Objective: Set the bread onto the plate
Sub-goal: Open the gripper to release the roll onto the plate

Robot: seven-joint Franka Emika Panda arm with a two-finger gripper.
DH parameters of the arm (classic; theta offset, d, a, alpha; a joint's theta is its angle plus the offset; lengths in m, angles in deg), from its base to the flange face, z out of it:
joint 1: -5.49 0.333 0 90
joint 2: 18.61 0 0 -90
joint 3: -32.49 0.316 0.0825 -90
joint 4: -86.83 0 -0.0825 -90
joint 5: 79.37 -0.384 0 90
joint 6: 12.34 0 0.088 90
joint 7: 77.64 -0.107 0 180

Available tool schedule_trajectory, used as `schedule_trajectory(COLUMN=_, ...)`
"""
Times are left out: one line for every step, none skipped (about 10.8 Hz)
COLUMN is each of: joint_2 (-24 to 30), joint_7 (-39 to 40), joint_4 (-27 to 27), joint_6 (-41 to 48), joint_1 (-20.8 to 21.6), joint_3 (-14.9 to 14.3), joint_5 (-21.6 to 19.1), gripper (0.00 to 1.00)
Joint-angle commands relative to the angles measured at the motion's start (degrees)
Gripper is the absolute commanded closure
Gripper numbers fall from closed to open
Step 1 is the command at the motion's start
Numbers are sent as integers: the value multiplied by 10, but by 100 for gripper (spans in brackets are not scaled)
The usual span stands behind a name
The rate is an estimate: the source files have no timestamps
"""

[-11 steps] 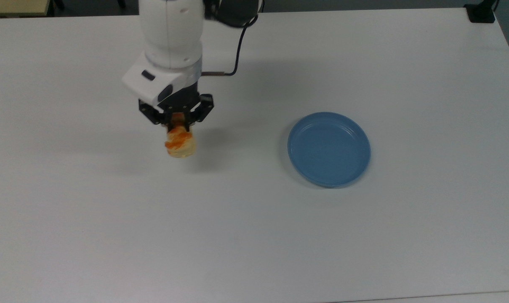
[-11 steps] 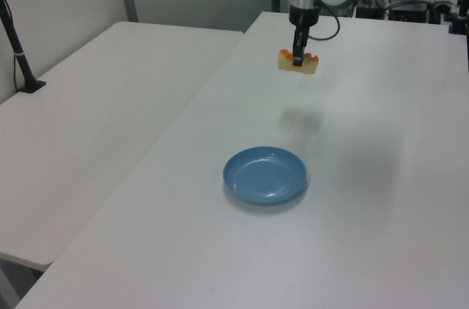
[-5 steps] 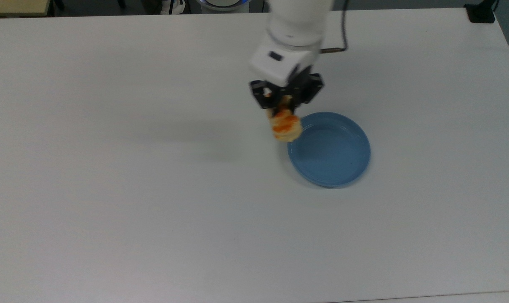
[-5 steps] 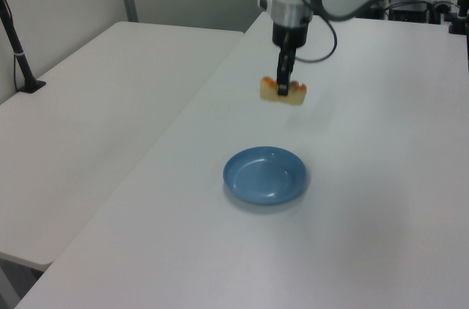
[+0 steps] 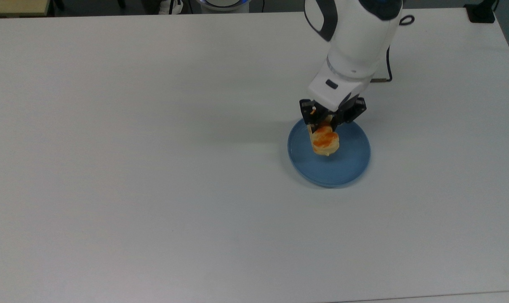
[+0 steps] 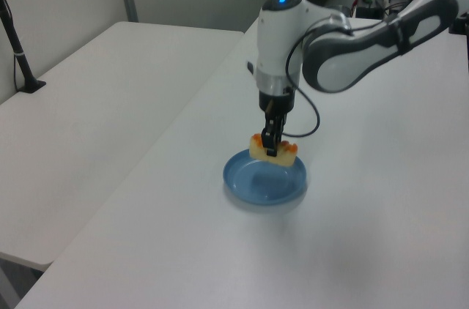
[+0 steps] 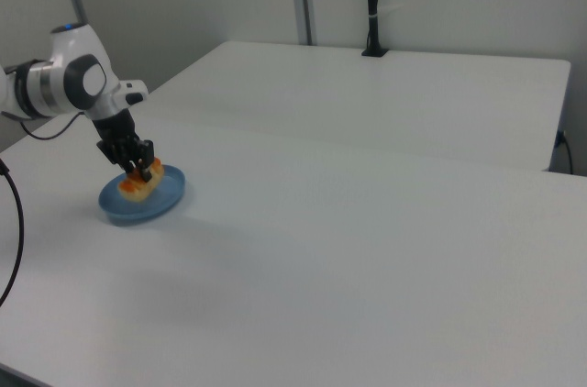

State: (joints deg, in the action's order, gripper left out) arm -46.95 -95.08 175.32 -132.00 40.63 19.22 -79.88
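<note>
Gripper [image 5: 326,126]: black, two-finger, on a white arm [image 5: 355,38]; fingers opening on the bread, pointing down.
Bread [image 5: 325,142]: pale tan bun with orange patches, held over the plate; in the top view toward 11 o'clock of the plate's centre. It does not touch the plate.
Plate [image 5: 342,168]: round, blue, flat on the table.
Table [image 5: 153,147]: white.
Black cable [image 5: 389,69]: trails behind the arm at 12 o'clock.
</note>
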Motion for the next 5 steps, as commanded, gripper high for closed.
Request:
schedule_trajectory(joint_2=-41, joint_7=-14, joint_4=-13, joint_6=-23, joint_1=7, joint_3=-2, joint_5=2, gripper=0)
schedule_trajectory(joint_2=-44, joint_7=-14, joint_4=-13, joint_6=-23, joint_1=8, joint_3=1, joint_5=3, gripper=0)
schedule_trajectory(joint_2=-42, joint_7=-14, joint_4=-13, joint_6=-22, joint_1=8, joint_3=3, joint_5=4, gripper=0)
schedule_trajectory(joint_2=-29, joint_7=-14, joint_4=-14, joint_6=-14, joint_1=2, joint_3=9, joint_5=4, gripper=0)
schedule_trajectory(joint_2=14, joint_7=-14, joint_4=-5, joint_6=3, joint_1=-14, joint_3=26, joint_5=4, gripper=0)
